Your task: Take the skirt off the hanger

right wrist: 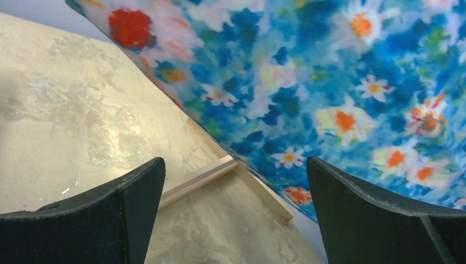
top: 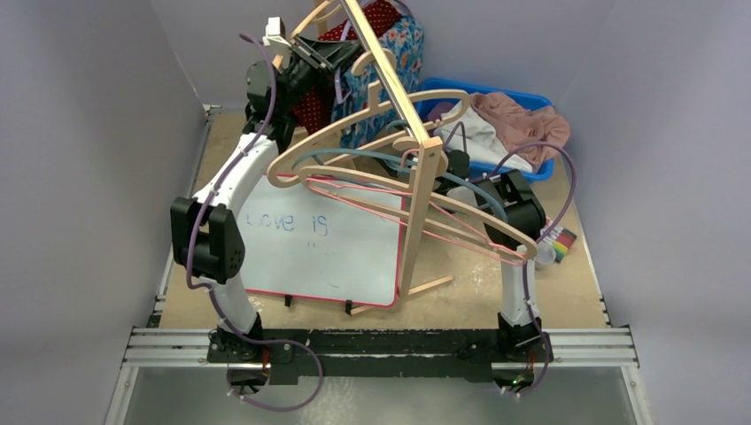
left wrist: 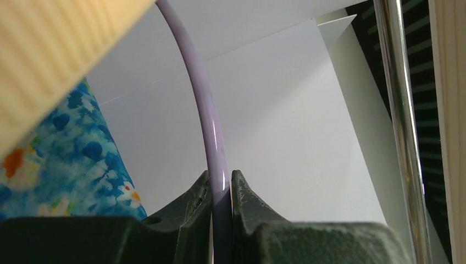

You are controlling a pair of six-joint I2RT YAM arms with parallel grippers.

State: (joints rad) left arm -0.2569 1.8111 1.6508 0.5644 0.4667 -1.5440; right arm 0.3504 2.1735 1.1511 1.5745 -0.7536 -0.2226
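Observation:
The skirt [right wrist: 329,82] is blue with white, orange and red flowers. It hangs on the wooden rack at the back, and also shows as floral cloth [top: 394,53] in the top view. A lilac plastic hanger [left wrist: 207,110] runs between the fingers of my left gripper [left wrist: 221,181], which is shut on it high up by the rack's top beam [left wrist: 55,55]. The skirt [left wrist: 66,154] hangs just right of that grip. My right gripper [right wrist: 233,165] is open and low, facing the skirt's lower part, with nothing between its fingers.
A wooden rack [top: 416,177] carries several wooden and wire hangers. A red dotted garment [top: 314,106] hangs beside the skirt. A whiteboard [top: 319,248] lies on the table. A blue bin [top: 531,102] of clothes stands at the back right. The rack's foot [right wrist: 209,176] is below the right gripper.

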